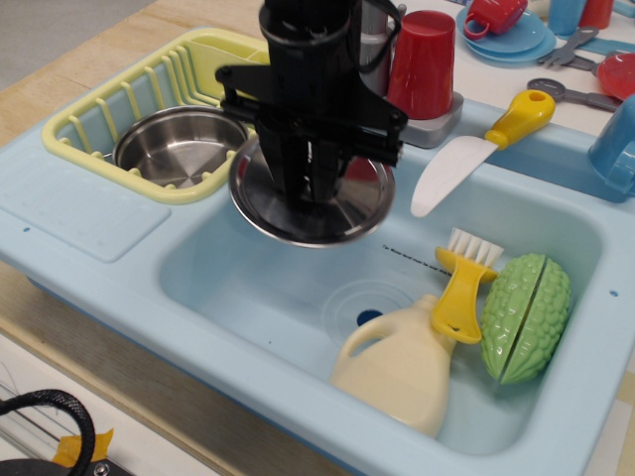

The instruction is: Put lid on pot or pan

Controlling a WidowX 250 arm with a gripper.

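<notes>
The lid [342,213] is a flat shiny steel disc. It hangs in the air above the blue sink [258,288], held level from above. My black gripper [310,193] is shut on the knob at its centre, which the fingers hide. The pot [179,147] is a small shiny steel pot standing in the yellow dish rack [99,114] to the left. The lid's left edge is close to the rack's right rim, right of the pot.
In the sink lie a cream jug [402,367], a yellow brush [461,288] and a green gourd toy [526,312]. A red cup [423,64] stands behind the gripper. A yellow-handled knife [476,149] lies on the sink's back edge. Dishes sit at the far right.
</notes>
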